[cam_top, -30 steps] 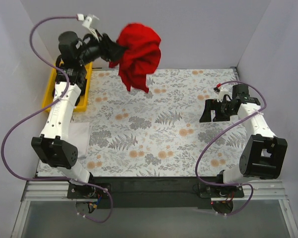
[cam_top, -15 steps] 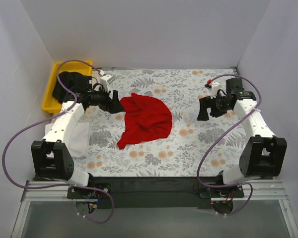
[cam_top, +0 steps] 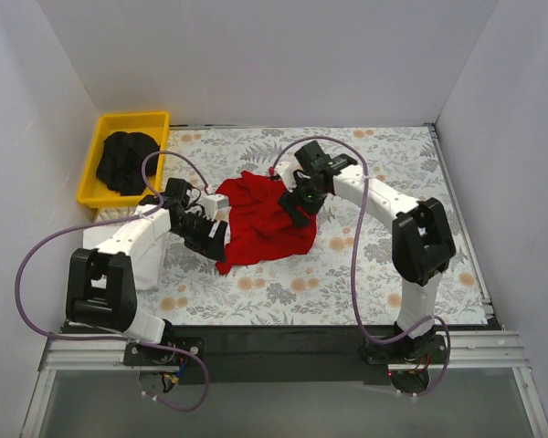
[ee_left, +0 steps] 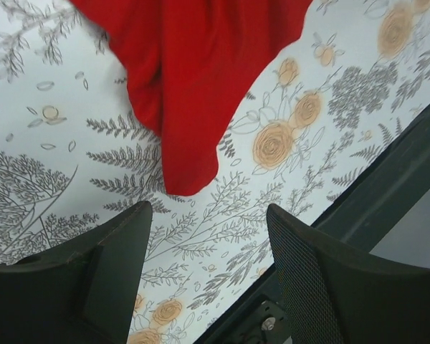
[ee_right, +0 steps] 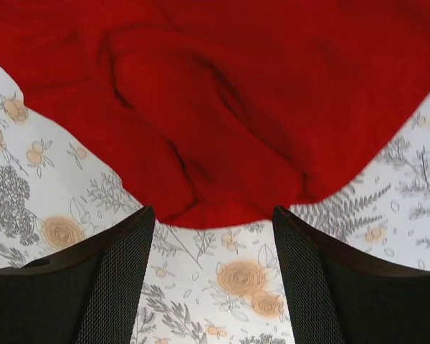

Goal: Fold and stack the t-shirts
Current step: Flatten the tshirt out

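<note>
The red t-shirt (cam_top: 267, 224) lies crumpled on the floral cover in the middle of the table. My left gripper (cam_top: 216, 241) is open and empty, low over the cover beside the shirt's near-left tip; in the left wrist view (ee_left: 208, 240) that red tip (ee_left: 186, 93) lies just ahead of the jaws. My right gripper (cam_top: 298, 213) is open and empty over the shirt's right part; in the right wrist view (ee_right: 211, 244) the red cloth (ee_right: 222, 107) edge lies just ahead of the fingers. The black t-shirt (cam_top: 127, 161) lies bunched in a yellow tray. The white t-shirt (cam_top: 151, 265) lies at the left edge, partly under my left arm.
The yellow tray (cam_top: 160, 121) stands at the far left corner. White walls close in the table on the left, back and right. The table's dark front edge (ee_left: 387, 179) shows at the right in the left wrist view.
The left gripper carried the red t-shirt down from the air, laid it on the table and let go. The right arm swung left from the right side onto the shirt.
</note>
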Motion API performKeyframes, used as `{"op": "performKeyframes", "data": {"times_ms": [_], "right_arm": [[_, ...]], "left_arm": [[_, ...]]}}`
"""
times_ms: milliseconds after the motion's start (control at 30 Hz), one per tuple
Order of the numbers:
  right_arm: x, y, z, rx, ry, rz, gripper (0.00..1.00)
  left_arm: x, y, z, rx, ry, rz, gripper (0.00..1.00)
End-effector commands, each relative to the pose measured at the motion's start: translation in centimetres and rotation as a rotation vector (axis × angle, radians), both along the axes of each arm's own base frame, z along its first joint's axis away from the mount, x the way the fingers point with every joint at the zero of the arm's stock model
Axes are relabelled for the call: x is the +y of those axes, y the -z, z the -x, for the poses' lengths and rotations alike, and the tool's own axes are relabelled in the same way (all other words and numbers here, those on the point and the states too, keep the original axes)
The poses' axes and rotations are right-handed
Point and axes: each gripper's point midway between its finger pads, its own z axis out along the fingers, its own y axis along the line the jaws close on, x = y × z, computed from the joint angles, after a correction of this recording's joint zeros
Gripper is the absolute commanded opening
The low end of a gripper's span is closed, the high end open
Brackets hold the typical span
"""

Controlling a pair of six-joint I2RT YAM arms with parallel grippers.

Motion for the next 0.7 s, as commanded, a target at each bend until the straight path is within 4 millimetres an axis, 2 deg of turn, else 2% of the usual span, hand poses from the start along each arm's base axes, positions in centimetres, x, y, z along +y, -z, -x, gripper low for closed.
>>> {"op": "performKeyframes", "data": {"times_ms": [0,133,233,400,533,600,633,667], "right_arm": [[4.0,-2.4,-2.1,-0.088,-0.030,-0.046,0.72],[7.2,-1.6,-0.6,-0.008,-0.061,-0.115,0.71],[8.5,-0.8,-0.3,-0.005,-0.080,-0.120,0.71],[10.5,-0.2,0.2,0.017,-0.110,-0.142,0.68],[11.4,1.0,1.0,0.051,-0.126,-0.137,0.67],[11.5,1.5,0.8,0.052,-0.124,-0.135,0.66],[11.4,2.3,0.5,0.051,-0.115,-0.115,0.65],[11.4,2.6,0.2,0.048,-0.111,-0.107,0.60]], "left_arm": [[1.1,1.7,0.9,0.023,0.015,-0.076,0.64],[1.4,2.3,1.5,0.027,0.020,-0.084,0.65],[1.1,2.6,1.8,0.007,0.023,-0.068,0.67],[0.2,2.2,0.2,-0.068,-0.012,-0.021,0.68],[-0.6,1.9,-0.9,-0.143,-0.015,0.025,0.68],[-0.8,2.1,-1.4,-0.168,-0.018,0.029,0.67],[-1.0,2.3,-1.5,-0.167,-0.019,0.028,0.66],[-1.0,2.7,-1.5,-0.156,-0.020,0.019,0.65]]}}
